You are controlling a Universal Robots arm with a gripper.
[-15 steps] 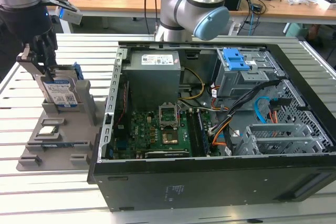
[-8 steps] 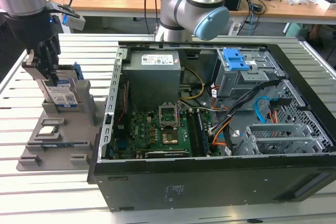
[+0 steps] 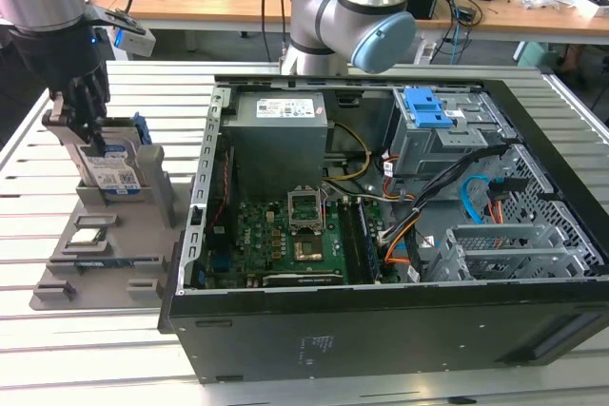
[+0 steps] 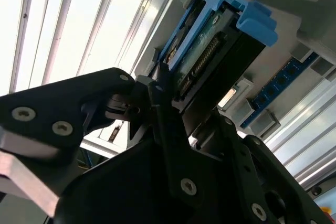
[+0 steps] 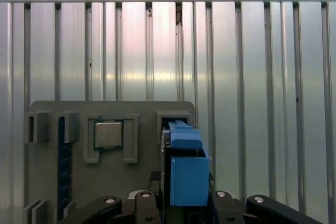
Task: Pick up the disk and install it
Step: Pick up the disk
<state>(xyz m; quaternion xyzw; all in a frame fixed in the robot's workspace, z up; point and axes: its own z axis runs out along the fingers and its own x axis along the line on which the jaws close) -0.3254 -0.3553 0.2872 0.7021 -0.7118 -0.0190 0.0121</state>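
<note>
The disk (image 3: 119, 176), a silver drive with a white-and-blue label in a bright blue bracket, stands on edge in a slot of the grey holder (image 3: 114, 254) at the exterior view's left. My gripper (image 3: 88, 135) comes down on its upper end, with the black fingers pressed against both flat sides. In the first wrist view the blue bracket of the disk (image 5: 186, 177) sits between the finger links of the gripper (image 5: 186, 205). The second wrist view shows the disk (image 4: 210, 61) with its connector edge at the fingertips of the gripper (image 4: 157, 95). The disk still rests in the slot.
A small square chip (image 3: 88, 237) lies in another pocket of the holder. The open computer case (image 3: 381, 320) fills the exterior view's right, with a grey drive cage and its blue latch (image 3: 425, 108) at the back. The arm's base (image 3: 352, 16) stands behind the case.
</note>
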